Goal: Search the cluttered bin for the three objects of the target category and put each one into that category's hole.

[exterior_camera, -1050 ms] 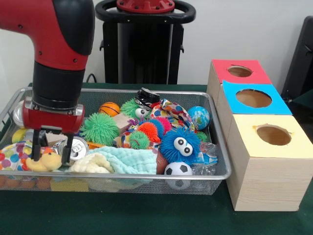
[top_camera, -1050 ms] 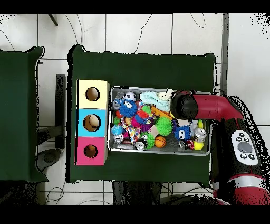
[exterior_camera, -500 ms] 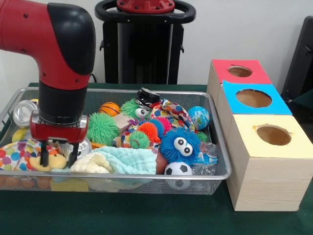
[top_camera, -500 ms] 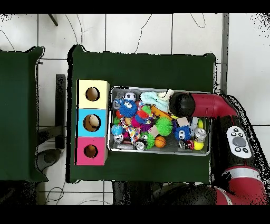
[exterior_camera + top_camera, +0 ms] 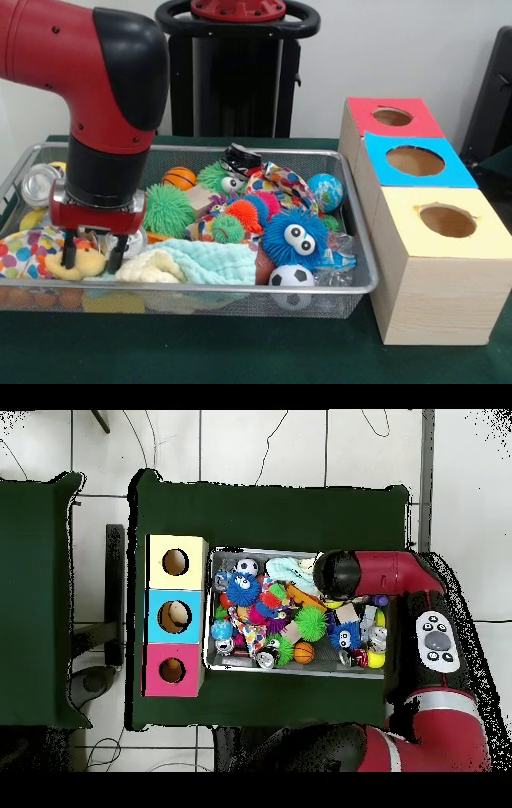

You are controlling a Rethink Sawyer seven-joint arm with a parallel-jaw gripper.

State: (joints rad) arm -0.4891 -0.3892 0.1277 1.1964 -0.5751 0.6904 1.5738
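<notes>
The wire bin (image 5: 240, 150) is full of toys. My gripper (image 5: 93, 258) is down in its left front corner, open, with one finger on each side of a yellow plush duck (image 5: 83, 263). A polka-dot plush (image 5: 22, 253) lies just left of the duck, and a pale teal cloth (image 5: 216, 261) just right. Three boxes with holes stand to the right: red (image 5: 392, 118), blue (image 5: 414, 160) and yellow (image 5: 446, 220). In the overhead view the arm's wrist (image 5: 337, 574) covers the gripper and the duck.
Also in the bin are a blue fuzzy ball with eyes (image 5: 294, 236), a soccer ball (image 5: 290, 277), a green spiky ball (image 5: 164, 210), a small basketball (image 5: 180, 177), a globe ball (image 5: 326, 190) and a silver can (image 5: 38, 182). The overhead view shows the boxes (image 5: 175, 616) left of the bin (image 5: 300, 674).
The arm has shifted a little to the right in the front view, and the gripper now sits lower, straddling the yellow duck. The toys have not visibly moved.
</notes>
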